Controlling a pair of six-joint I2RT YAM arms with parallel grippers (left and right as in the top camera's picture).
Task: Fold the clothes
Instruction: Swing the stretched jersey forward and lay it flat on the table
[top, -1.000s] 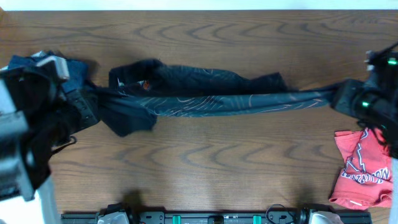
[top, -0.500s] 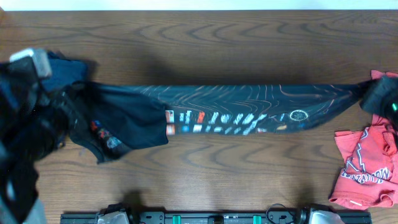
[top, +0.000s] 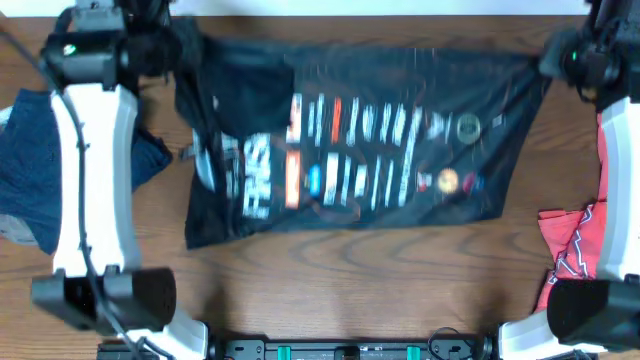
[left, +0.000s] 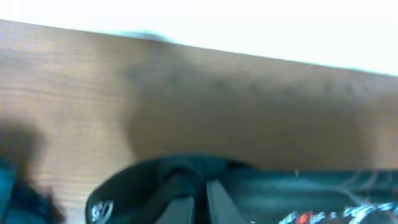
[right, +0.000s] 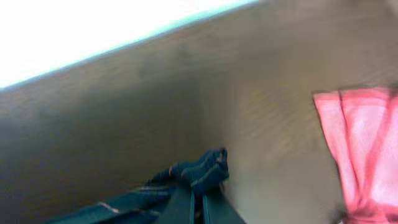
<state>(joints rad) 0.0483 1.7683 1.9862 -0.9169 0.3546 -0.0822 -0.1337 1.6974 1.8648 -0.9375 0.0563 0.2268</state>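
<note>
With left fingers (left: 179, 204) and right fingers (right: 184, 209) clamped on the black shirt (top: 370, 150), lay it taut and flat on the counter (top: 350, 285).

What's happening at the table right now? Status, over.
Left gripper, right gripper shut on black shirt. Shirt spread wide, print up. Blue garment, red T-shirt off to sides.

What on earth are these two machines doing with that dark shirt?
Two robot arms are handling a black shirt with white lettering. The left arm and the right arm each reach to the far edge of the table, jaws shut on a top corner of the shirt. It is stretched wide between them, print facing up. No fold is made yet. A navy garment lies at the left and a red T-shirt at the right.
</note>
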